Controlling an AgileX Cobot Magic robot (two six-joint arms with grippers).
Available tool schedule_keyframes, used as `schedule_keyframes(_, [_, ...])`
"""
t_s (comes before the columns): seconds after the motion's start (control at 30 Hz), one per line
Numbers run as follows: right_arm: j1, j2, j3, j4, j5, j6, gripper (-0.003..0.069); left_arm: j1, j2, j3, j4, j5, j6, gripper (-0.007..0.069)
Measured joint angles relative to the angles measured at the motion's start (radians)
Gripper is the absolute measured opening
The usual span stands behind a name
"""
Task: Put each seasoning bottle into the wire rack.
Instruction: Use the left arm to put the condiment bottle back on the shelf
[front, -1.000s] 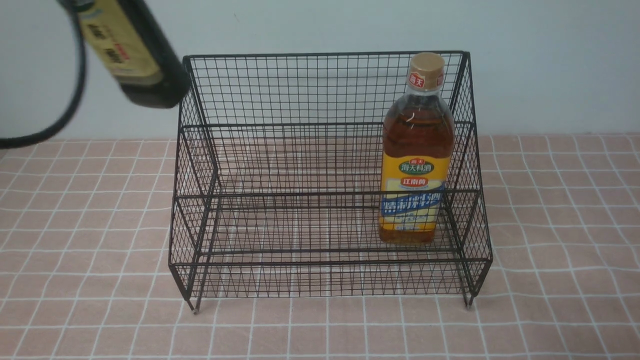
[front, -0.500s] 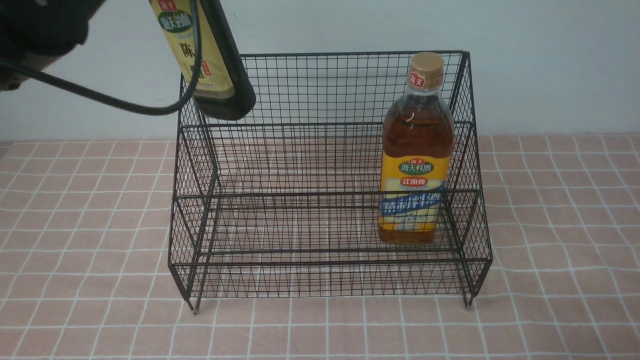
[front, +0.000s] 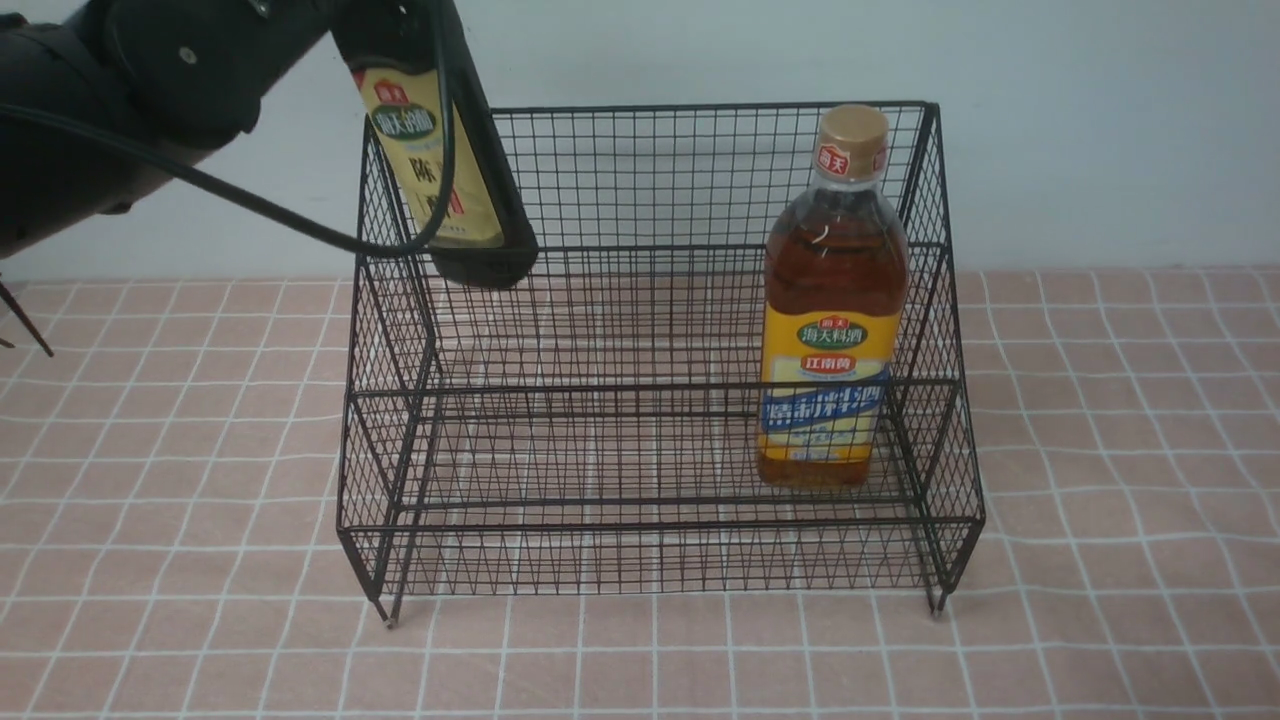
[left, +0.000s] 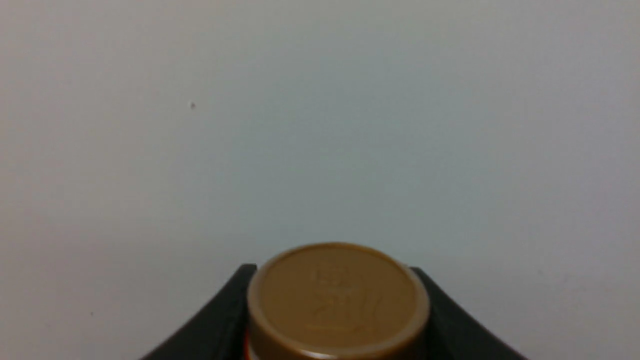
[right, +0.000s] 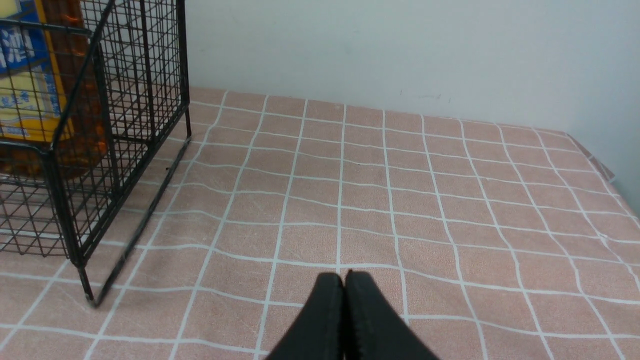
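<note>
Front view: hanging below the clamping fingers of the left gripper (left: 330, 274), the dark bottle (front: 440, 190) has swung over the wire rack (front: 650, 108), ready for lowering; the right gripper (right: 344, 280) is pinched together, empty.

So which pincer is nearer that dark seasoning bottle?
Left. The left pincer grips the dark seasoning bottle by its neck, above the wire rack's left end; the right pincer sits shut over the tablecloth, beyond the rack's right side.
</note>
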Motion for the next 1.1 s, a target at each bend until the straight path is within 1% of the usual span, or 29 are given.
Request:
schedule_keyframes(0.2, [0.000,0.000,0.000,0.000,0.000,0.000,-0.0014,0.000,0.029,0.000,-0.001,0.130,0.087,0.0305])
schedule_keyframes(0.33, [0.000,0.000,0.000,0.000,0.000,0.000,-0.0014,0.000,0.060,0.000,-0.001,0.195,0.107,0.0305])
schedule_keyframes(0.43, [0.000,0.000,0.000,0.000,0.000,0.000,-0.0014,0.000,0.082,0.000,-0.022,0.214,0.112,0.0305])
schedule_keyframes(0.67, [0.000,0.000,0.000,0.000,0.000,0.000,-0.0014,0.000,0.100,0.000,-0.117,0.212,0.128,0.0304])
schedule_keyframes(0.93, [0.000,0.000,0.000,0.000,0.000,0.000,-0.0014,0.000,0.102,0.000,-0.213,0.192,0.175,0.0309])
schedule_keyframes(1.1, [0.000,0.000,0.000,0.000,0.000,0.000,-0.0014,0.000,0.090,-0.012,-0.236,0.137,0.175,0.0367])
